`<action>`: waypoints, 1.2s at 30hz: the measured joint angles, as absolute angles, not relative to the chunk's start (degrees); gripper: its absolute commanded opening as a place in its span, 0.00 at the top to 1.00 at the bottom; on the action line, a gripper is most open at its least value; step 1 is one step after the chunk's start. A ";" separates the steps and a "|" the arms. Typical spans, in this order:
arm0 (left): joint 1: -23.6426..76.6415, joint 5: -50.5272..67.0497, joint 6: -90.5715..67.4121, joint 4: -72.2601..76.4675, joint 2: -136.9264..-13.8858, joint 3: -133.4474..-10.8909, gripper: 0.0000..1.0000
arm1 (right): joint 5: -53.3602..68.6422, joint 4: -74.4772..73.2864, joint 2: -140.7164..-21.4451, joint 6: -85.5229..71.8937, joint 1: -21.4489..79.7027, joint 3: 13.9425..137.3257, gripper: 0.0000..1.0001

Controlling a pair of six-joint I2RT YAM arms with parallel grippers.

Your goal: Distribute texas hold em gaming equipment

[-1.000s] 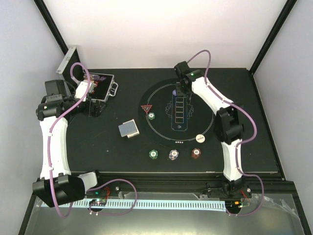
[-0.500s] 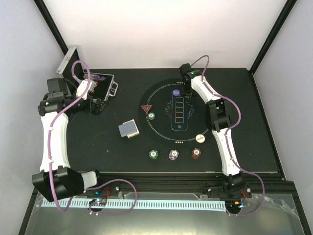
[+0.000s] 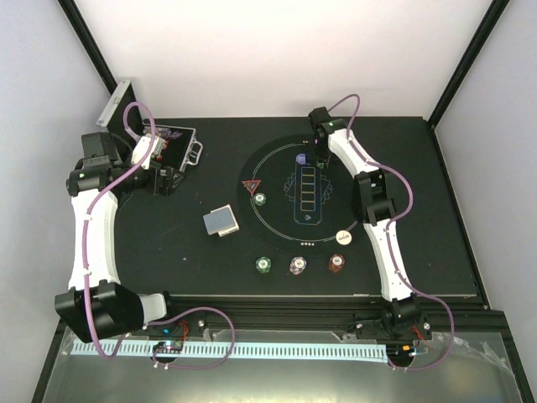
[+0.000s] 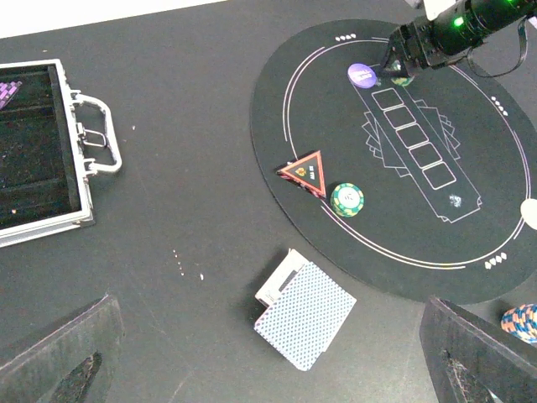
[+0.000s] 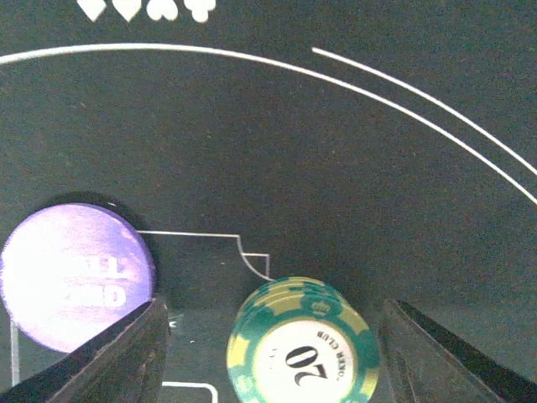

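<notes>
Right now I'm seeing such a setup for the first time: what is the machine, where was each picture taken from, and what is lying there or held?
Two robot arms are bolted at the near edge of a table, each ending in a two-finger gripper. One picture looks down from above; the other two come from wrist cameras, so the dark shapes in their lower corners are the arm's own fingers. On the table lie an open silver case, a deck of cards and a round mat with a triangular marker and a purple disc; a row of chips sits nearer the arms. The left gripper hangs open and empty by the case. The right gripper stands open around a stack of green chips resting on the mat; nothing is held.
</notes>
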State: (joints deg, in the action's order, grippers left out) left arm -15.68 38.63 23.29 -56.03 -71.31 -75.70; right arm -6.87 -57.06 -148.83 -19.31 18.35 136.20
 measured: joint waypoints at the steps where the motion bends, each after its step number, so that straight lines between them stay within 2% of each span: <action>1: -15.68 38.65 23.09 -56.03 -71.31 -75.70 0.01 | -6.81 -57.19 -148.77 -19.31 18.35 136.51 0.26; 7: -15.68 38.92 21.78 -56.77 -71.31 -76.90 0.01 | -7.29 -58.39 -143.81 -19.35 19.29 134.50 0.24; 11: -15.68 38.46 21.50 -57.36 -71.20 -77.65 0.01 | -9.52 -57.23 -130.10 -19.33 22.59 121.03 0.20; 16: -15.79 38.39 22.06 -59.42 -70.50 -77.67 0.01 | -11.44 -52.03 -108.57 -20.29 36.58 98.80 0.13; 20: -15.81 38.39 22.39 -60.42 -69.14 -77.69 0.01 | -10.33 -49.19 -100.31 -22.92 50.26 86.83 0.09; 24: -15.84 38.37 22.39 -60.82 -68.29 -77.76 0.01 | -8.82 -48.18 -99.90 -26.22 58.94 80.58 0.07; 29: -15.88 38.35 22.41 -60.95 -67.79 -78.19 0.01 | -7.01 -47.29 -102.54 -29.85 65.73 79.00 0.08; 36: -16.08 38.35 22.41 -60.93 -67.42 -78.98 0.01 | -5.37 -44.40 -106.85 -31.88 67.05 77.56 0.16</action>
State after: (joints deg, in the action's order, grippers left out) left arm -16.08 38.35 22.41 -60.93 -67.42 -78.98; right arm -5.37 -44.40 -106.85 -31.88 67.05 77.56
